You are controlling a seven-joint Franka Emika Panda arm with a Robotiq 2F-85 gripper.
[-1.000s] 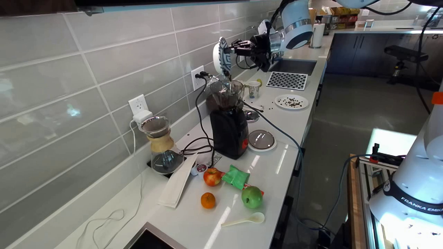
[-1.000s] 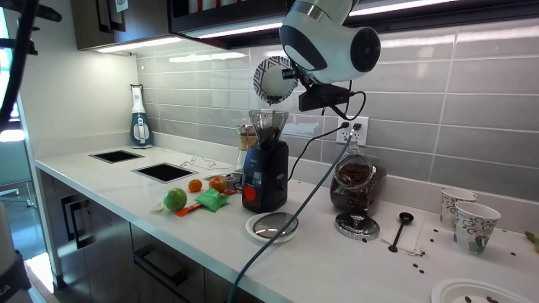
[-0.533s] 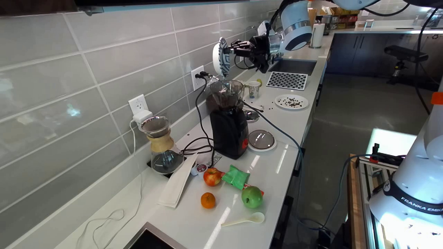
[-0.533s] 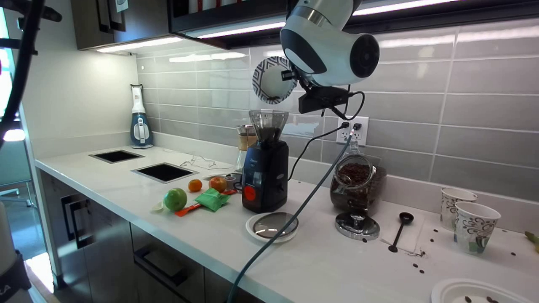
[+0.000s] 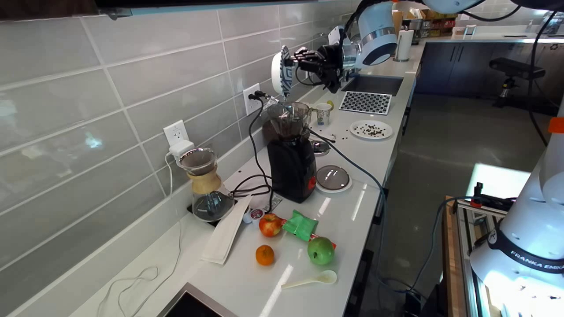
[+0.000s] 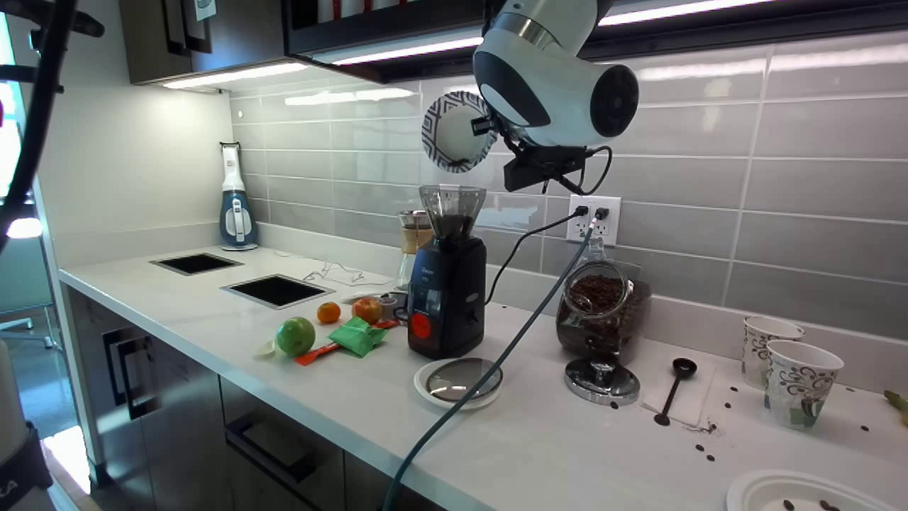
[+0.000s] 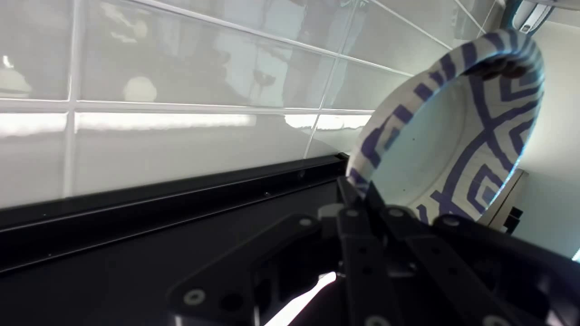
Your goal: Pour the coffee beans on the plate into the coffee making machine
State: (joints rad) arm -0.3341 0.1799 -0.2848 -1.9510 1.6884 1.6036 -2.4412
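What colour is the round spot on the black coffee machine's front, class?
Orange-red. The round spot on the coffee machine shows best in an exterior view.

You have the plate (image 6: 452,131), white inside with a dark geometric band, tipped almost on edge above the coffee making machine (image 6: 454,301), apart from it. A small dark cluster of coffee beans (image 7: 495,69) sits inside the plate's lower rim. The machine stands upright, black with a red round front spot, dark contents low in its clear, flared top.
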